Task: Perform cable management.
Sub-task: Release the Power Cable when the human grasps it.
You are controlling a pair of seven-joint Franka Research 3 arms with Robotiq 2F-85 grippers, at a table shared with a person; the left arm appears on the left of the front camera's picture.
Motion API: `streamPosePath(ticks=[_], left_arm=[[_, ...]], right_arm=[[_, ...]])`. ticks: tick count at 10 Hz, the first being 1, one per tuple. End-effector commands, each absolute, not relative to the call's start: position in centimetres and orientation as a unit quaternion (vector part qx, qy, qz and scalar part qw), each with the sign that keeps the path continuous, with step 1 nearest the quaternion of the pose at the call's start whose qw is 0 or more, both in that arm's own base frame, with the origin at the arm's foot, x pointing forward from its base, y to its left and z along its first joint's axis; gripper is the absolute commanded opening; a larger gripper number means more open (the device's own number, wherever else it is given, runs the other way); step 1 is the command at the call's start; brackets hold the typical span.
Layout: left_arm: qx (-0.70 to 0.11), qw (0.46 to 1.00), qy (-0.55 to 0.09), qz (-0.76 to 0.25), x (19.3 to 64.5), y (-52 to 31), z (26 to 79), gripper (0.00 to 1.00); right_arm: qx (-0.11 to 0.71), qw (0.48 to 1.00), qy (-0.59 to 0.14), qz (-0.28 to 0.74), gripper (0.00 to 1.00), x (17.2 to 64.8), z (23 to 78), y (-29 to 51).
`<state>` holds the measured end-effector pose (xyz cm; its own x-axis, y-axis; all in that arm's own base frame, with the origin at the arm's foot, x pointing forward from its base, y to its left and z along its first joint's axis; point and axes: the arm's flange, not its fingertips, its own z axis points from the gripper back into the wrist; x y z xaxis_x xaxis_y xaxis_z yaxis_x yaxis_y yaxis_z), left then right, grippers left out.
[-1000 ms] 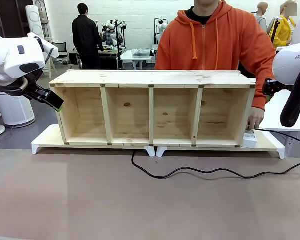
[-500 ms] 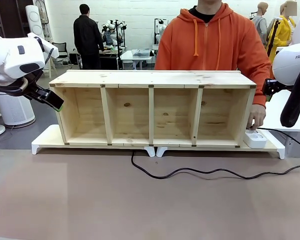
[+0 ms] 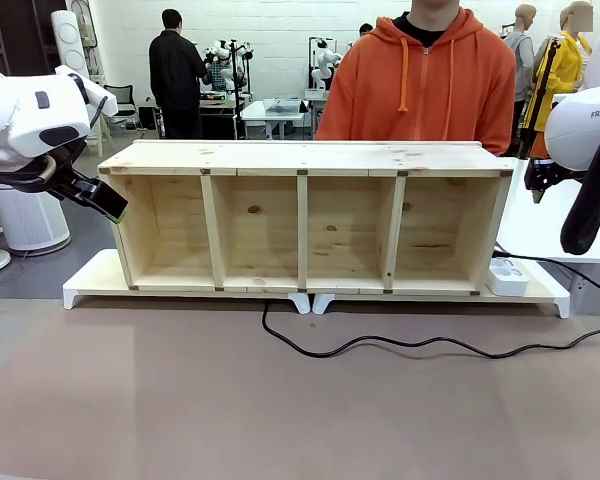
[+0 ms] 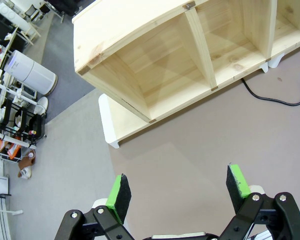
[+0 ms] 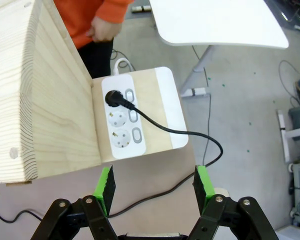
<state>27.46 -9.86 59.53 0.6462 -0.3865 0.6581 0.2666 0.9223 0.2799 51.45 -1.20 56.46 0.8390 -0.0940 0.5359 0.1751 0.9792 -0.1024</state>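
Observation:
The thin black cable (image 3: 380,345) snakes over the brown tabletop from below the shelf's middle to the right, then loops back to a white power strip (image 3: 507,277). In the right wrist view its black plug (image 5: 115,98) sits in the power strip (image 5: 121,131), and the cable (image 5: 180,131) curls away past the board's edge. My right gripper (image 5: 152,185) hovers open above the strip with nothing between its fingers. My left gripper (image 4: 178,186) is open too, high over bare table near the shelf's left end, and it shows beside that end (image 3: 108,203) in the front view.
A wooden four-bay shelf (image 3: 305,215) stands on a white base board (image 3: 90,280) across the table's far side. A person in an orange hoodie (image 3: 420,85) stands behind it, one hand (image 5: 104,29) at their side. A white side table (image 5: 215,20) stands to the right.
The person's hand slid the power strip slightly right beside the shelf's right end, then let go and drew back. Both arms stayed still.

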Motion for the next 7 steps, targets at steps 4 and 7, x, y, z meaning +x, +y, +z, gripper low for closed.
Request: streamPosePath(ticks=[4, 7], left_arm=[[0.079, 0.902, -0.385, -0.181, 27.68, -9.95, 59.52, 1.00], [0.079, 0.902, -0.385, -0.181, 27.68, -9.95, 59.52, 1.00]], right_arm=[[-0.074, 0.957, -0.273, -0.071, 0.81, 51.44, 56.35, -1.21], [-0.074, 0.957, -0.273, -0.071, 0.81, 51.44, 56.35, -1.21]])
